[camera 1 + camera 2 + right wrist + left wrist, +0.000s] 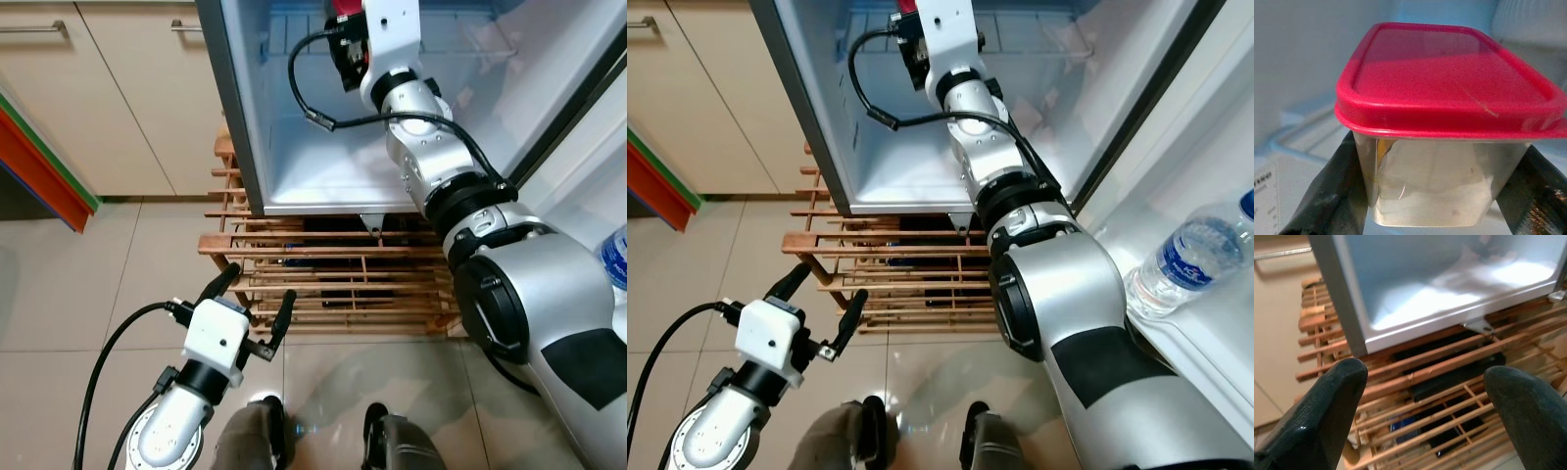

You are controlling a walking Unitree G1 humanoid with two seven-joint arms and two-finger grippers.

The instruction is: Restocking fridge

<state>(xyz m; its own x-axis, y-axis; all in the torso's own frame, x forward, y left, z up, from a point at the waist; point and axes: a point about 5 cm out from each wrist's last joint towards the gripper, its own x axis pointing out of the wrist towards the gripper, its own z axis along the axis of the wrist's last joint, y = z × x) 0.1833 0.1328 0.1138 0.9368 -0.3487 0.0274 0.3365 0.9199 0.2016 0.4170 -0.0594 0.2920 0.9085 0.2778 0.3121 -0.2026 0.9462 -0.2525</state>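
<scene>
Right gripper (1435, 191) is clamped on a clear container with a red lid (1449, 83); one black finger (1332, 191) presses each side wall, below the lid rim. The container is held up inside the open fridge (294, 191), far end of the scene, with the right arm stretched forward into the cavity. A sliver of red shows at the arm's far tip in the head view. A wire shelf (480, 39) sits at the far end inside the fridge, and pale shelf wires also show behind and below the container in the wrist view. Whether the base already rests on a shelf, cannot tell.

Step in hand, as a judgement: placing the container on a shelf. To do it well: keep it level, lower until the base seats fully on the wires, then spread the fingers straight apart and back out without dragging the walls. The grip sits low on smooth plastic, so a tilt could let it slip. Mind the black cable (313, 113) looping off the forearm near the fridge's left wall.

Left gripper (257, 311) hovers idle, near and left, fingers spread wide with nothing between them, over the wooden slatted pallet (333, 269) the fridge stands on. A water bottle (1187, 257) lies in the door shelf at right. Beige cabinets (127, 88) far left.
</scene>
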